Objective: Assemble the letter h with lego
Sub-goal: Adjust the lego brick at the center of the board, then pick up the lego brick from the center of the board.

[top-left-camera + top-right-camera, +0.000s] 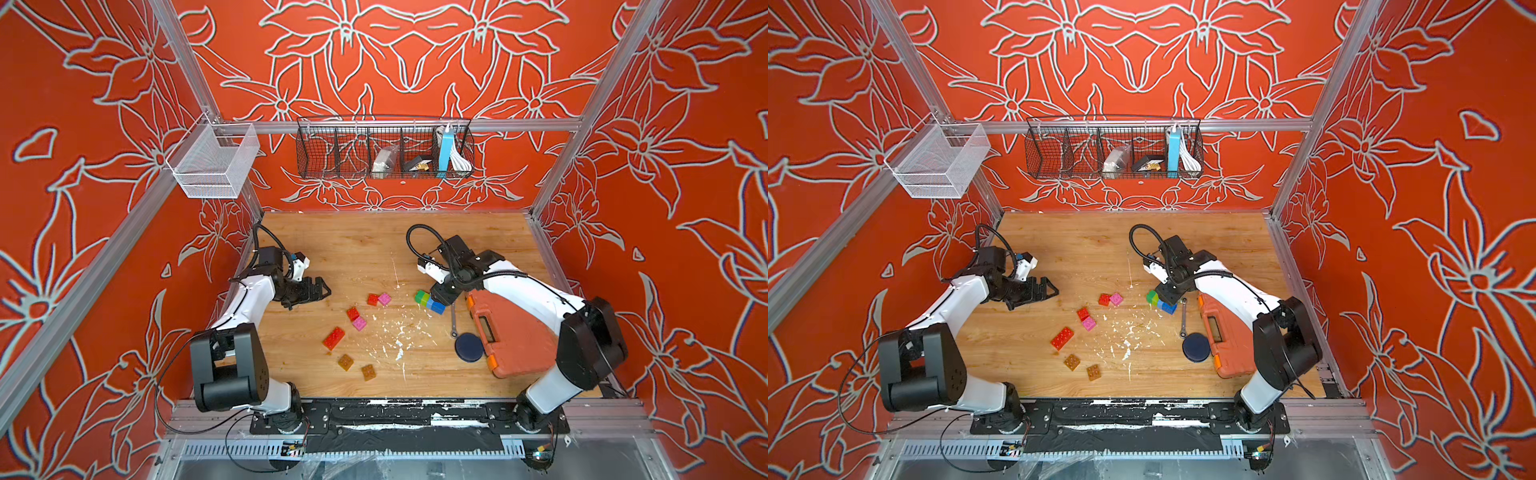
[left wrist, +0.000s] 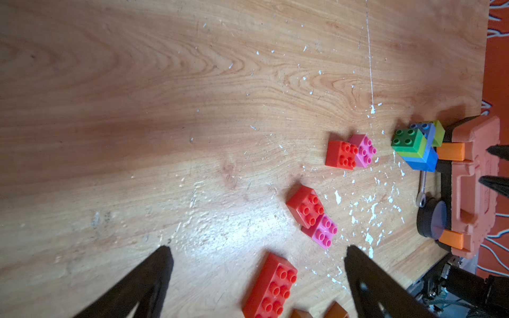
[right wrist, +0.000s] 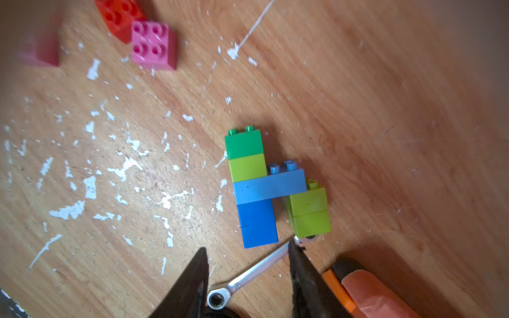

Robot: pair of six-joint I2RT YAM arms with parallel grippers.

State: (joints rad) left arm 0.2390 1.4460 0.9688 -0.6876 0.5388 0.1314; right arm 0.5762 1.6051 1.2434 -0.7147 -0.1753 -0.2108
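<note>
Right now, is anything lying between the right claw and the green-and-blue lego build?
Yes: a metal wrench lies flat, crossing beneath the open right claw, its far end reaching the lime leg of the lego build. The orange tool case sits beside it, not in between.

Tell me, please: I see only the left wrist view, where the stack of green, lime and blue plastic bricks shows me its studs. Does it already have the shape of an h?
Observer: Yes. In the right wrist view the lego stack lies on its side as an h: a tall column of green, lime and blue, a pale blue bar, a short lime leg.
Operator: Is it held?
Observer: No. The right gripper has its jaws apart at the stack's foot, closed on no brick.
Operator: Is anything at that foot?
Observer: A silver metal wrench lies there; its far head reaches the lime leg's end.
</note>
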